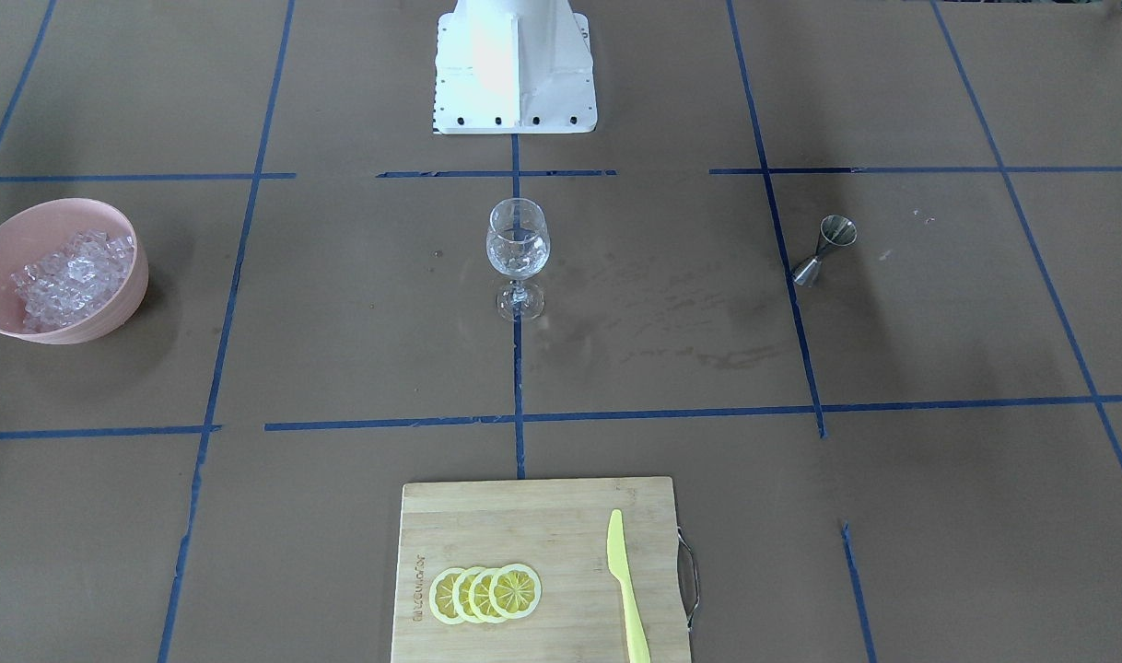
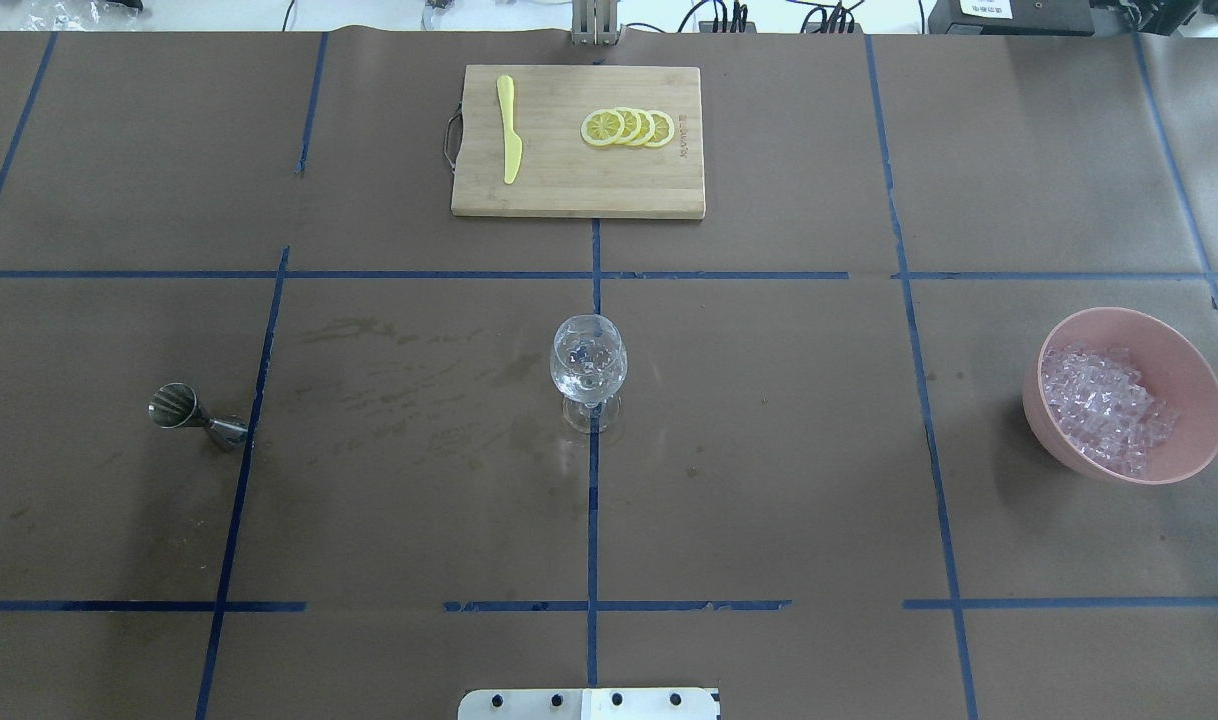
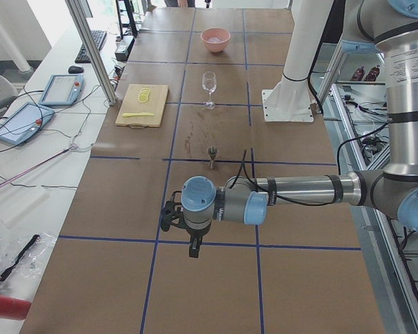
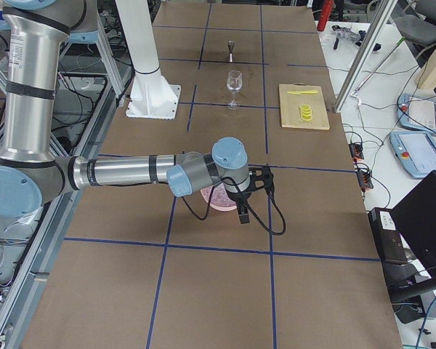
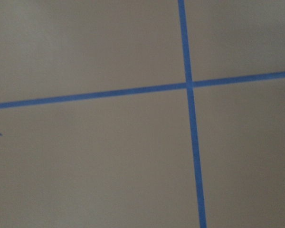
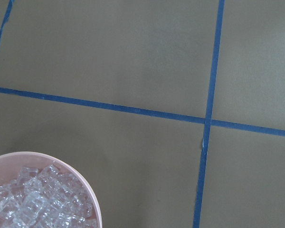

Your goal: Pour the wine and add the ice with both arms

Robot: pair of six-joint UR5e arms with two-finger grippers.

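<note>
Ice [image 6: 38, 199] heaped in pink bowl [image 6: 97, 211], well right of wine glass [image 2: 589, 365]. Left gripper [image 3: 193, 249], right gripper [image 4: 242, 212]: both open. Suggest right gripper descends centred over cubes, avoiding rim.

clear whitish ice [image 2: 1104, 405] in a pink bowl [image 2: 1197, 392]; brown table [image 2: 769, 450] gridded with blue tape [image 2: 592, 520]; yellow lemon slices [image 2: 629, 127], yellow knife [image 2: 509, 130], pale wooden board [image 2: 569, 185].

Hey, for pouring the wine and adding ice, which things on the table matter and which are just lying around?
For the job: wine glass, ice, pink bowl holding it, probably the metal jigger.
Just lying about: cutting board, lemon slices, yellow knife.
</note>
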